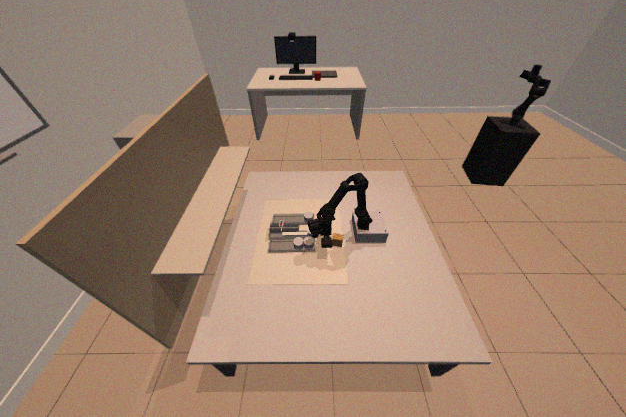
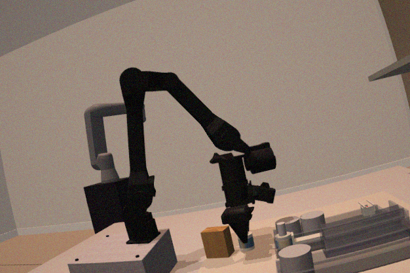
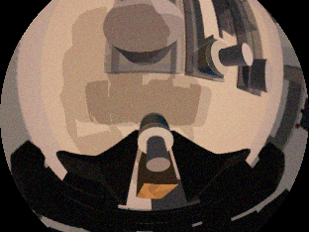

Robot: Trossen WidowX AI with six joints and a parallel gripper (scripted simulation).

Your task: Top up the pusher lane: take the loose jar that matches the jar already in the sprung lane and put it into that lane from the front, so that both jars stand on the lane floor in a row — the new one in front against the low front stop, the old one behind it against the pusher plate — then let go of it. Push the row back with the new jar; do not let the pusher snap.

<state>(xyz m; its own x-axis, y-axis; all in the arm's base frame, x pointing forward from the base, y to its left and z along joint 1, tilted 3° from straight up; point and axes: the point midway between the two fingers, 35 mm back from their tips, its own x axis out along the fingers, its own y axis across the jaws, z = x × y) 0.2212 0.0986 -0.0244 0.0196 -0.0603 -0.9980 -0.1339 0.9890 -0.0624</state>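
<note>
My gripper (image 2: 245,239) (image 3: 154,133) points down and is shut on a small loose jar (image 2: 250,241) (image 3: 158,164) with a pale shoulder, blue label and narrow grey cap. The jar is upright at table level; any gap below it cannot be told. It is hidden in the top view. A similar jar (image 2: 283,239) (image 3: 235,55) stands at the front end of the middle lane of the lane unit (image 1: 273,247) (image 2: 350,259), with a pale strip (image 1: 295,233) (image 2: 308,237) behind it. The pusher plate cannot be made out. The held jar is outside, in front of the unit.
An orange block (image 1: 337,237) (image 2: 215,243) (image 3: 157,190) stands close beside the held jar on the robot-base side. Wide grey cylinders (image 1: 298,242) (image 2: 312,222) (image 3: 141,25) stand in one side lane, and another (image 1: 308,216) (image 2: 295,256) in the opposite lane. Clear dividers separate the lanes.
</note>
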